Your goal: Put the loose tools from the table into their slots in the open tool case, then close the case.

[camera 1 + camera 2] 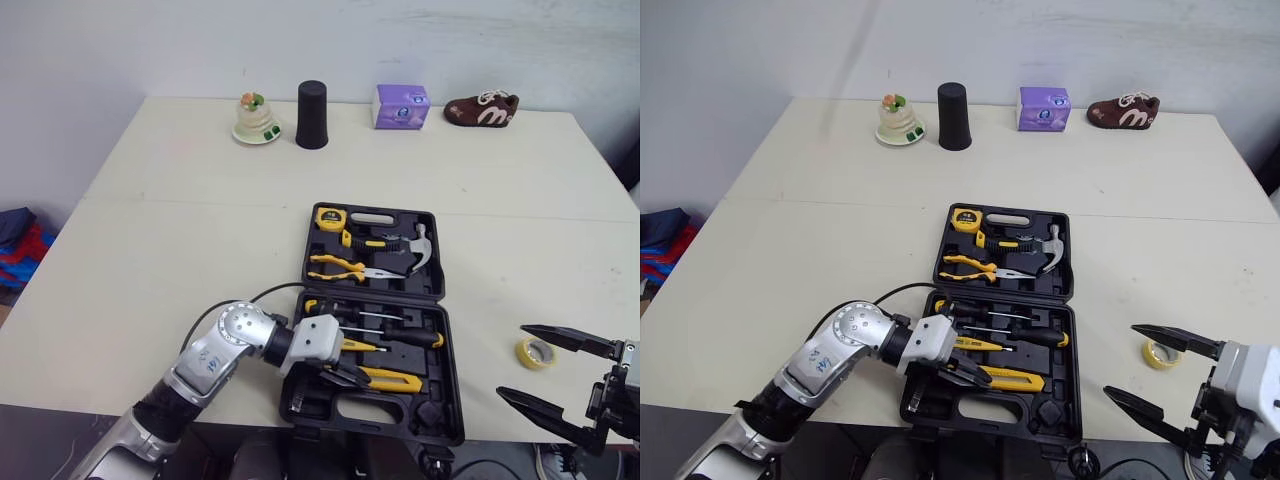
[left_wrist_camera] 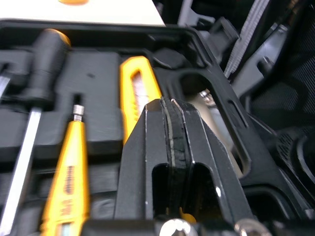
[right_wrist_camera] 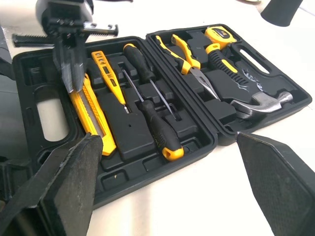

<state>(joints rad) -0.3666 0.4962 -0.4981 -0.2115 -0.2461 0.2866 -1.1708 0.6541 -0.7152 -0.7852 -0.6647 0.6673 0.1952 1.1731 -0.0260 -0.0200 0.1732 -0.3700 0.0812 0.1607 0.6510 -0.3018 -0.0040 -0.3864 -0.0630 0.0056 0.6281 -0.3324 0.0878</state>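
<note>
A: Quick pass. Where do we have the tool case (image 1: 350, 410)?

B: Open flat on the worktop (image 1: 200, 220), by its front edge. The far half holds the tape measure (image 1: 329, 217), pliers (image 1: 345, 266) and hammer (image 1: 415, 250). The near half holds two screwdrivers (image 3: 160, 132), the tester pen (image 3: 109, 73) and the yellow utility knife (image 3: 91, 123), all lying in slots.

A: Anything loose?

B: We see one tape roll (image 1: 537, 352) flat on the worktop. It's right of the case's near half, apart from it.

A: Clutter?

B: A figurine dish (image 1: 256, 119), black cup (image 1: 312, 115), tissue box (image 1: 401, 106) and brown shoe (image 1: 482, 109) stand in a row along the far edge, well apart from the case.

A: In the way?

B: The left gripper (image 1: 347, 378) sits over the near half, covering the knife's left end.

A: Left arm pose?

B: We have it coming in from the front left, with the forearm crossing the worktop's front edge. The wrist is above the case's left side. Its fingers (image 2: 162, 147) are pressed together with nothing between them, tips just over the knife.

A: Right?

B: The right gripper (image 1: 510, 361) is low at the front right corner, pointing left toward the case. Its fingers (image 3: 74, 177) are spread wide and hold nothing. The far finger runs well above the tape roll. They don't touch.
</note>
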